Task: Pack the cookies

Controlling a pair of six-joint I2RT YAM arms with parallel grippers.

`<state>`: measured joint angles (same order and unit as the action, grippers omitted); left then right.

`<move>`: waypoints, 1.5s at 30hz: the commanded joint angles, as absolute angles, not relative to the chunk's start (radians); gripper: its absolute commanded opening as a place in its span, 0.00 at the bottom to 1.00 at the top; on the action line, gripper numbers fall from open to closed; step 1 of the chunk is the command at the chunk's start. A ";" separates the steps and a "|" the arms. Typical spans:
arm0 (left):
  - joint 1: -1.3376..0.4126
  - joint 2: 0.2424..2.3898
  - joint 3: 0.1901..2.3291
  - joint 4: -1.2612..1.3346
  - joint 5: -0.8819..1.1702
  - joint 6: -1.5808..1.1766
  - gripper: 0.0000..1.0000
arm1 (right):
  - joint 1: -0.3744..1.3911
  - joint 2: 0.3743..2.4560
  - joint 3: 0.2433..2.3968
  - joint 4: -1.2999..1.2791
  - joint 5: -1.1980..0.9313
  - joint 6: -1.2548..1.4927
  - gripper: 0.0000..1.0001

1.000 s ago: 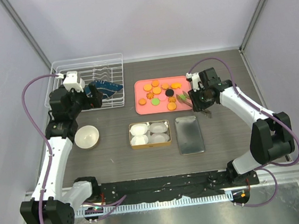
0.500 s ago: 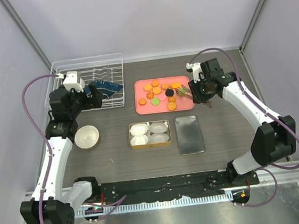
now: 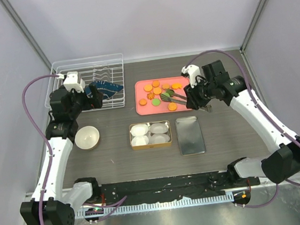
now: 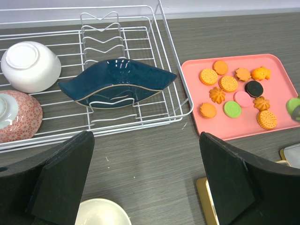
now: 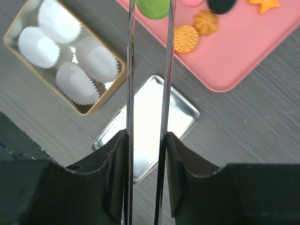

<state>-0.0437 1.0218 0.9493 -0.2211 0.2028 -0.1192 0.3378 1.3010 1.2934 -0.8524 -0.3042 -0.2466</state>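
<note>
**Green cookie's up in the tongs**

The right gripper (image 5: 145, 145) is clamped on a pair of metal tongs (image 5: 130, 70). The tong tips are pinching a green cookie (image 5: 152, 7) at the near edge of the pink tray (image 5: 262, 51). The other cookies (image 4: 228, 83) lie on that tray, mostly orange, plus a green, a black and a pink one. The gold tin (image 5: 107, 95) with four white cups (image 5: 96, 58) sits near the tray. The left gripper (image 4: 145, 180) hangs wide open by the rack (image 4: 173, 56), holding nothing.

We see a dark wood-grain desk (image 3: 112, 165) closed in by plain pale lilac walls (image 3: 140, 17), grey metal posts (image 3: 26, 37) at the back corners, under soft, even light.
</note>
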 commanded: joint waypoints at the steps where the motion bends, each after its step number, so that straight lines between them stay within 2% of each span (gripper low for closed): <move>1: -0.038 1.022 0.951 -0.172 0.207 -0.107 1.00 | 0.400 1.262 1.270 -0.865 -0.374 -0.296 0.24; 16: -0.037 1.037 0.954 -0.175 0.195 -0.100 1.00 | 0.564 1.158 1.146 -0.931 -0.413 -0.371 0.23; 45: -0.038 1.043 0.948 -0.178 0.181 -0.087 1.00 | 0.621 1.108 1.034 -0.930 -0.396 -0.400 0.26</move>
<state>-0.0433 1.0515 0.9493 -0.2214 0.1909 -0.0990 0.6136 1.1233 1.0374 -0.9680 -0.4019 -0.3908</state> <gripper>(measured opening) 0.996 0.392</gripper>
